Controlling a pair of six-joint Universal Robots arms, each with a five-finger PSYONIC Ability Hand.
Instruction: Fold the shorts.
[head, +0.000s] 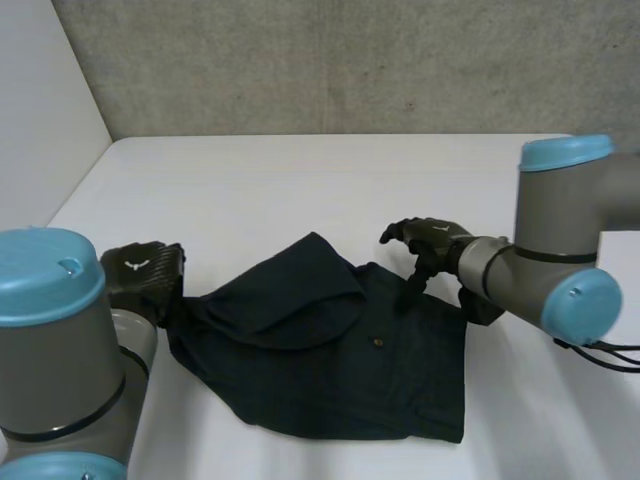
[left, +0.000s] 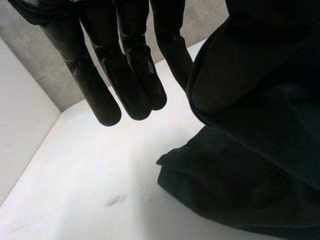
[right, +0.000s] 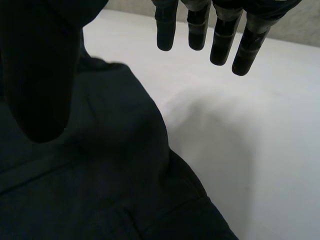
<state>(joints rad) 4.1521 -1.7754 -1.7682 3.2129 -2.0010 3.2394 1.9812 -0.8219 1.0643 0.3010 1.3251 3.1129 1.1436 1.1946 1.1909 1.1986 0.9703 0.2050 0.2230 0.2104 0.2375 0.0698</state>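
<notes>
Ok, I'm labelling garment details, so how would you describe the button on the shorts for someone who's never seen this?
On the white table lie dark, rumpled shorts. Near their middle, just nearer the camera than the right hand, sits the button: a small round brownish dot, the only light mark on the dark cloth.

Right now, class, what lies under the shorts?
The shorts lie on the white table, which shows bare all around them. One part is folded over on top, covering the layer beneath. Whether anything else lies under the cloth cannot be seen.
</notes>
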